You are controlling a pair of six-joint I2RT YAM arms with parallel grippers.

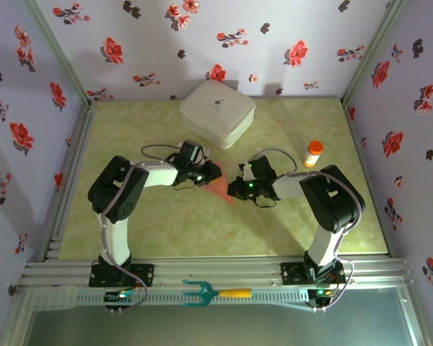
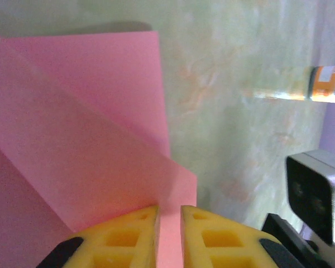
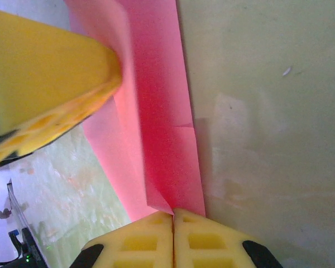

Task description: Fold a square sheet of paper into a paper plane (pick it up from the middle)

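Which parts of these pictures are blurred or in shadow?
Top external: evenly lit and sharp. Left wrist: the pink paper is sharp, with its shadow along the top edge; the bottle is blurred. Right wrist: the yellow finger at upper left is out of focus.

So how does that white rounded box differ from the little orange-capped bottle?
The white rounded box is wide, low and lies flat; the orange-capped bottle is slim and stands upright. The box sits at the back middle, the bottle nearer and further right. Both rest untouched on the pale green table.
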